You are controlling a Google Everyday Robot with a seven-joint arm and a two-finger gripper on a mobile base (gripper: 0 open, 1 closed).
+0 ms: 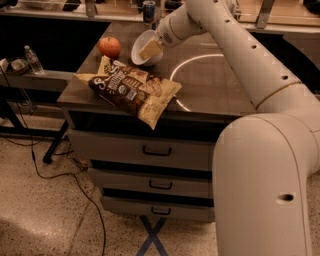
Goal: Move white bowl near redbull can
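Camera view, read from left to right. At the far left a clear water bottle (pixel 34 59) stood on a low side shelf (pixel 47 76), well apart from the work surface. Black cables (pixel 75 186) trailed across the speckled floor below it.

On the dark table top (pixel 220 97), an apple (pixel 109 47) sat near the left rear corner. Just in front of it lay a brown chip bag (pixel 133 90), flat on its side, with one corner overhanging the front edge.

The white bowl (pixel 139 54) was just to the right of the apple, tipped so that its mouth faced the camera. The gripper (pixel 151 49) was closing on the bowl's rim; one tan finger pad (pixel 149 49) showed inside the bowl, while the other finger was hidden behind the wall.

The redbull can (pixel 149 11) stood upright at the rear edge of the table, behind the bowl and near it but not touching.

A thin white ring (pixel 176 72) was marked on the top to the right of the bowl. The white arm (pixel 235 47) ran from the gripper down to the large robot body (pixel 265 185) at the right. Three drawers (pixel 150 150) lay under the top, and a blue tape cross (pixel 152 235) marked the floor.
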